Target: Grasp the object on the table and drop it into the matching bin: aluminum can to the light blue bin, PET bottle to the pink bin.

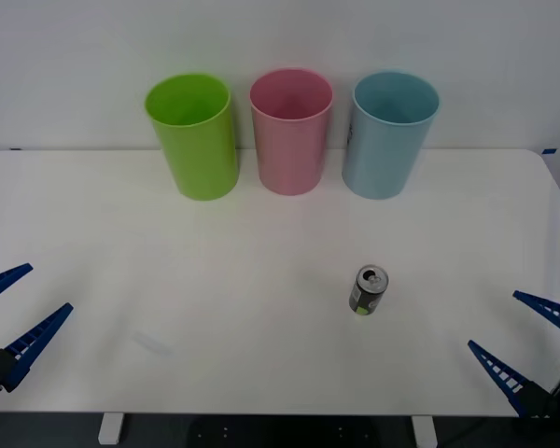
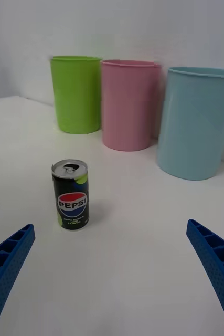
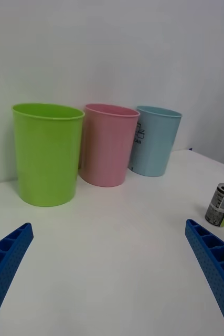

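Note:
A small dark grey aluminum can [image 1: 368,290] with a silver pull-tab top stands upright on the white table [image 1: 261,243], right of centre; it also shows in the right wrist view [image 2: 71,193] and the left wrist view [image 3: 221,205]. The light blue bin [image 1: 389,134] stands at the back right of a row, the pink bin [image 1: 290,131] in the middle. My right gripper [image 1: 532,345] hovers open at the table's front right, well clear of the can. My left gripper [image 1: 14,308] is open at the front left.
A green bin [image 1: 194,136] stands left of the pink one, all three close together along the table's far edge by the white wall. Bare tabletop lies between the can and the bins.

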